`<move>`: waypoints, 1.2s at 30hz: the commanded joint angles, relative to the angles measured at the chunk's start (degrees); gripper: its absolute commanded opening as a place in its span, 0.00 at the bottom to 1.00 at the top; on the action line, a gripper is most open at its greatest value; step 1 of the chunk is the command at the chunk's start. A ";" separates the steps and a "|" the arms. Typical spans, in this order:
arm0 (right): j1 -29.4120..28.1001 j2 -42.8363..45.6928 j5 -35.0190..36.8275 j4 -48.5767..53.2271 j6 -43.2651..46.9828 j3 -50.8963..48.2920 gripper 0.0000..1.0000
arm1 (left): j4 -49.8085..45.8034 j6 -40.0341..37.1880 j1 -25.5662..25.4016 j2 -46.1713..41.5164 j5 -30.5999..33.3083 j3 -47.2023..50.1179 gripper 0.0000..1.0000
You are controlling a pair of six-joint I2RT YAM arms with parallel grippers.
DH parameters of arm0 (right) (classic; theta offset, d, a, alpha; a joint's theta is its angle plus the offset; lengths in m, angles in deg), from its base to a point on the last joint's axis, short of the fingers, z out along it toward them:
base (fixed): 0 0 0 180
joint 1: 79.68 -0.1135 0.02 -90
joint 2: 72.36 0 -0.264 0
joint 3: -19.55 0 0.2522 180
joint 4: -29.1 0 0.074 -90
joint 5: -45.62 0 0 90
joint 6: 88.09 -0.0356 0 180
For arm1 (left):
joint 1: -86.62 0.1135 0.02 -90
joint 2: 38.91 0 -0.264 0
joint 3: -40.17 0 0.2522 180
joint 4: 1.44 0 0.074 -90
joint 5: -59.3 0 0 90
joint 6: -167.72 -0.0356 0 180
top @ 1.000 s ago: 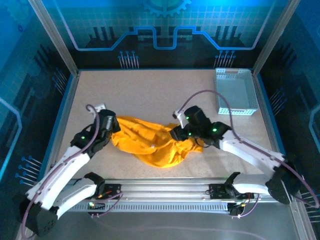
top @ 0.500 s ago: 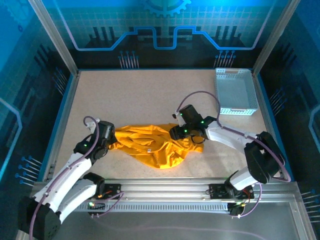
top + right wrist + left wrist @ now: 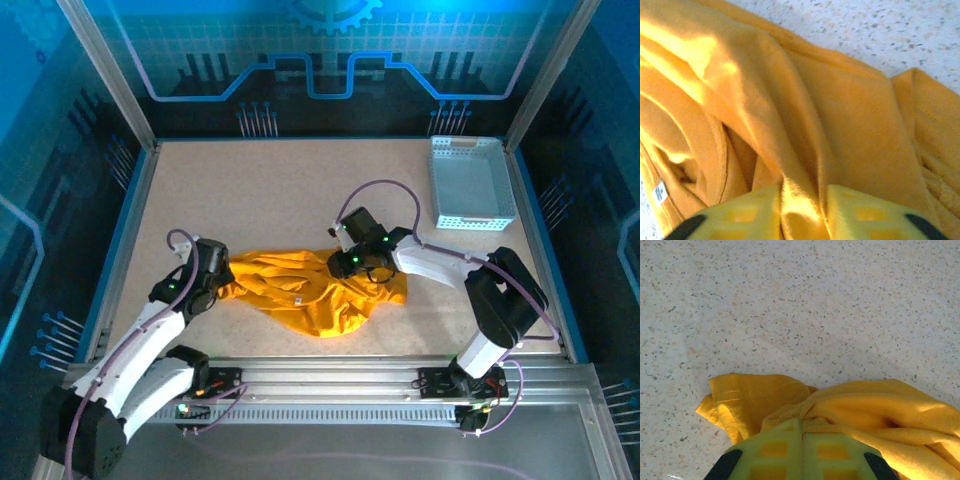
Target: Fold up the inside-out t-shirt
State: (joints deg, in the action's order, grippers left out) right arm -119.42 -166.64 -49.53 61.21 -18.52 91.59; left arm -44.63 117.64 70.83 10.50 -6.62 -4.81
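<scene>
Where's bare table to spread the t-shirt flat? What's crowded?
Biggest free patch: the far table, bordered by the t-shirt, the table's far edge and the basket on the right. A smaller one lies between the basket and the right arm. Crowded: the near strip, where the left tool grips the cloth and the right tool is part open over it.

Right hand (image 3: pixel 342 263) shifted left, part open around a t-shirt (image 3: pixel 300 300) fold, left hand (image 3: pixel 220 285) pulled nearer

Inside-out t-shirt (image 3: pixel 310 295): plain orange-yellow, soft thin fabric. Lies crumpled in a wide, low heap on the speckled surface (image 3: pixel 300 190), toward the near edge. Deeply folded throughout; small white tag (image 3: pixel 660 192) exposed.
</scene>
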 commanded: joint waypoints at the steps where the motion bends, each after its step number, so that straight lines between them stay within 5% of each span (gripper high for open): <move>1: -0.21 -0.78 1.79 0.23 -0.57 0.96 0.32 | 1.22 -1.78 0.68 0.60 -2.03 -2.07 0.00; 3: -0.39 -0.86 0.21 0.76 -0.60 1.99 0.43 | 1.30 -1.67 0.68 0.69 -2.32 -2.04 0.00; 8: -2.13 -0.44 1.48 1.78 -0.29 2.51 0.47 | 1.54 -1.51 0.76 0.56 -2.28 -1.65 0.00; 14: -2.18 -3.76 5.75 3.37 -1.48 2.83 0.28 | 1.39 -1.94 0.86 0.43 -2.30 -1.80 0.00; 20: -2.03 3.88 9.92 6.87 -0.70 3.87 0.00 | 0.05 -2.92 1.21 -0.59 -2.11 -4.48 0.00; 26: 1.36 22.23 15.64 15.38 3.02 8.59 0.00 | -1.91 -6.16 1.55 -6.13 0.51 -13.80 0.00; 36: 5.47 35.03 6.02 24.92 9.23 26.96 0.00 | 1.95 -12.14 1.55 -9.84 -6.92 -34.80 0.00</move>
State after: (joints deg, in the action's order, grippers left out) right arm -114.59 -133.30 -40.91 79.79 -11.96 116.09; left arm -43.67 108.13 71.57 2.15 -11.48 -36.55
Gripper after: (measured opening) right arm 0.047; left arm 0.051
